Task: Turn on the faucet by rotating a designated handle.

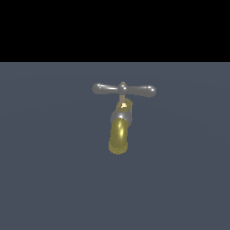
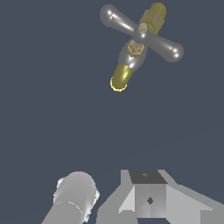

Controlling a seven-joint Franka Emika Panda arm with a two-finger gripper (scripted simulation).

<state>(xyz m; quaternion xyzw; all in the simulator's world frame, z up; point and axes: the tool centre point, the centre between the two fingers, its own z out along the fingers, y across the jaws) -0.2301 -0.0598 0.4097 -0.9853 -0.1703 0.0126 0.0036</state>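
Observation:
The faucet (image 1: 119, 130) stands alone on the flat grey ground, its brass-yellow curved spout ending in a ribbed mouth toward the camera. A grey collar joins the spout to a thin brass stem. Across the stem's top lies the handle (image 1: 124, 89), a slim grey crossbar with two bulbous ends, level in the exterior view. The wrist view looks down on the faucet (image 2: 127, 72) and its handle (image 2: 141, 33) from a distance. Only a grey block of my gripper (image 2: 148, 197) shows at that picture's edge, far from the handle. Its fingers are not distinguishable. The exterior view shows no gripper.
A pale grey cylinder (image 2: 72, 197), apparently part of the arm, sits beside the gripper block in the wrist view. Uniform dark grey ground (image 1: 54, 179) surrounds the faucet, under a black band at the back.

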